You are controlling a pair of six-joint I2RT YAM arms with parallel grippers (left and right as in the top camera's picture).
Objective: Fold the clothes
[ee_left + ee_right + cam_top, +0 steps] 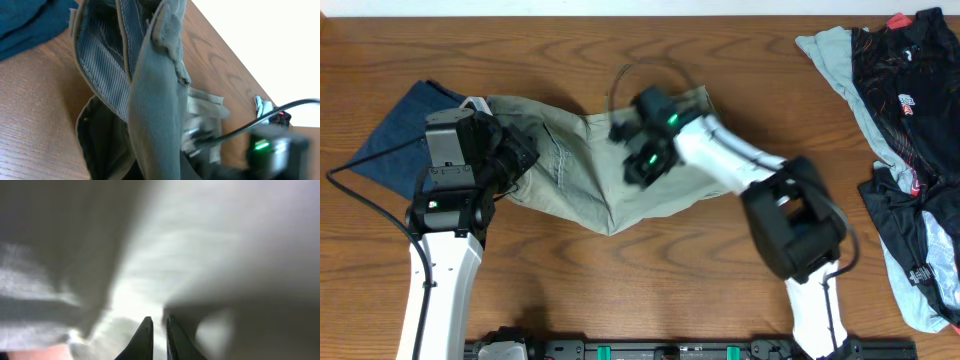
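Small logos on the black garments (910, 60) cannot be read.

A brown wooden table (620, 300) with bold wavy grain fills the overhead view, evenly lit, with only soft shadows. At nine o'clock lies a dark blue denim cloth (390, 140). From one to four o'clock a pile lies at the edge: a pale grey-blue garment (832, 55) under a black garment (905, 70) with red print. A black rail (650, 350) runs along six o'clock. In the left wrist view, past the table's edge at two o'clock, is a blown-out white area (270, 45).
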